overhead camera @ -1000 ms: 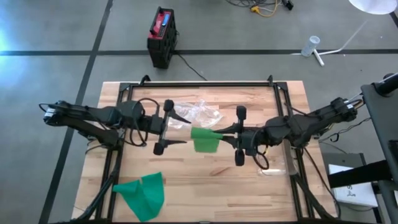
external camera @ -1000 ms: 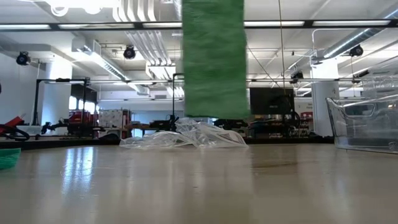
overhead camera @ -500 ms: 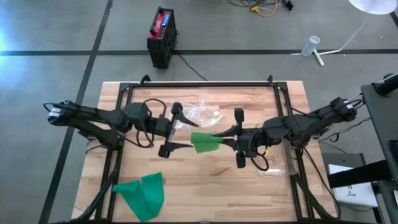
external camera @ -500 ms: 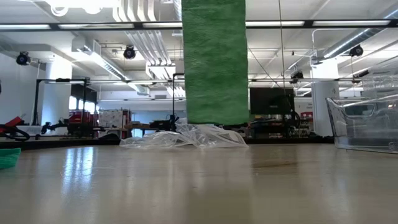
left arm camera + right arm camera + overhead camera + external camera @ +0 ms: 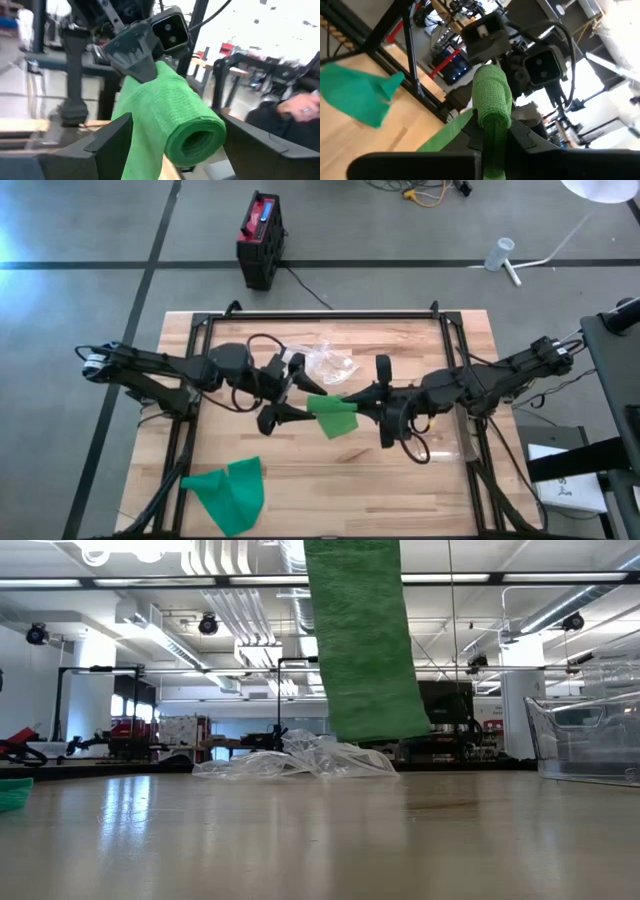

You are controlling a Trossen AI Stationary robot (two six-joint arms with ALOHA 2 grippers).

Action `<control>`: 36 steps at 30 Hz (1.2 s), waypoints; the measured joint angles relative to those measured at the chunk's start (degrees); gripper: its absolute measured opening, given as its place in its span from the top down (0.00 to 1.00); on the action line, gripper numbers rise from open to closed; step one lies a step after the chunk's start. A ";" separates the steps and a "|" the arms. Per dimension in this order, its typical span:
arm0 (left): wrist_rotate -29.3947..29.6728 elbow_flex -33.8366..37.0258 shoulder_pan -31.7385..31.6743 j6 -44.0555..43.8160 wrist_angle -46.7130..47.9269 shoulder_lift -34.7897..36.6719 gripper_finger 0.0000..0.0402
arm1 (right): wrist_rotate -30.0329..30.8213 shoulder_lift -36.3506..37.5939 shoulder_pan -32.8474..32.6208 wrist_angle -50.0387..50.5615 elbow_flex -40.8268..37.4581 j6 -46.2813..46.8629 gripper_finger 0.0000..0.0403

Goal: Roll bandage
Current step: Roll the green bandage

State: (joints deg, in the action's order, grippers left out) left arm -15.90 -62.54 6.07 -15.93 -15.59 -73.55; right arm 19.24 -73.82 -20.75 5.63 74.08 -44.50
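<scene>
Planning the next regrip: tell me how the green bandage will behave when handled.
The bandage looks soft and floppy: its loose tail hangs limp above the table. Probably light, since the right gripper holds it up by a pinch. The rolled part would likely squash or unwind.

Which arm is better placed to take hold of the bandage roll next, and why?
Probably the left: its open gripper already straddles the green roll, while the right gripper is shut, pinching the bandage.
</scene>
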 joint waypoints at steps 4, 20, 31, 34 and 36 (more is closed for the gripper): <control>-1.68 0.00 -0.17 -5.57 -1.64 0.31 0.28 | -0.19 0.00 -0.11 0.35 0.00 -6.47 0.94; -2.24 -1.30 -0.66 -21.48 -0.45 -0.43 0.23 | 0.31 0.00 -0.09 0.97 0.13 -24.24 0.94; 0.32 -1.42 -0.68 -19.12 0.35 -0.43 0.33 | 0.29 0.00 0.15 2.31 0.17 -25.60 0.94; 0.35 -1.42 -0.68 -19.33 0.37 -0.43 0.32 | 0.29 0.00 0.15 2.38 0.17 -26.62 0.94; 0.35 -1.42 -0.68 -19.11 0.35 -0.43 0.31 | 0.31 0.00 0.15 2.28 0.24 -26.62 0.94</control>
State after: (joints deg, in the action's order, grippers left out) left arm -15.55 -63.96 5.39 -35.04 -15.25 -73.97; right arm 19.55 -73.82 -20.60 7.91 74.32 -71.12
